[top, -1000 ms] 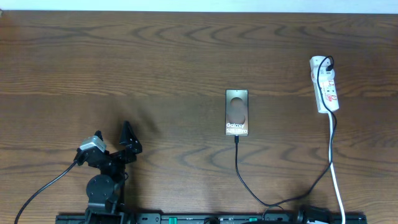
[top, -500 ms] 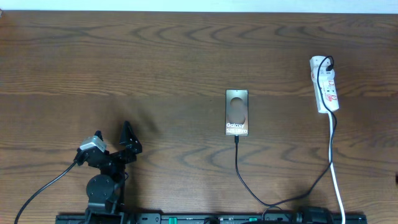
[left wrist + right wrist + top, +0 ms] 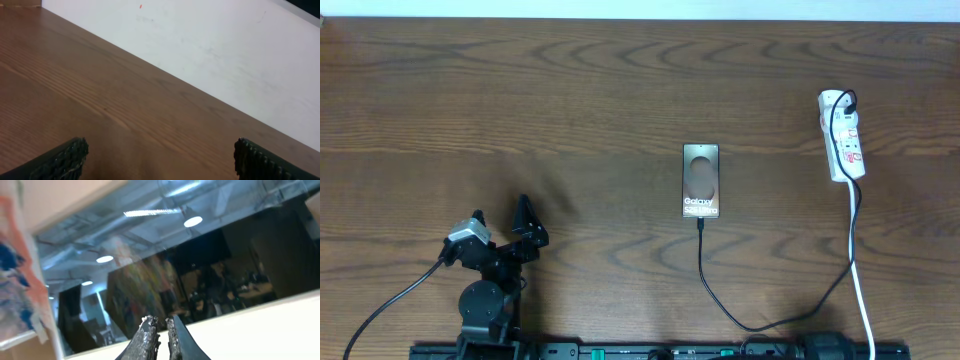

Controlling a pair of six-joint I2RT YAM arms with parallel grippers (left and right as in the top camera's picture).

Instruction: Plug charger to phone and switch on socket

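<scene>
In the overhead view the phone (image 3: 701, 180) lies face up at the table's middle, "Galaxy" lettering at its near end. The charger's thin black cable (image 3: 705, 270) meets the phone's near edge, loops along the front and rises to a black plug (image 3: 844, 101) on the far end of the white socket strip (image 3: 844, 140) at the right. My left gripper (image 3: 500, 208) rests at the front left, open and empty; its wrist view (image 3: 160, 150) shows only bare wood between the fingers. My right gripper (image 3: 161, 320) is out of the overhead view, fingers together, empty, pointing up at the room.
The strip's white cord (image 3: 860, 290) runs down to the front edge beside the black cable. A black rail (image 3: 650, 351) lines the front edge. A white wall (image 3: 225, 55) borders the table's far side.
A dark bit of the right arm seen at the right edge half a second ago is gone. Phone, cable, socket and left arm have not moved.
</scene>
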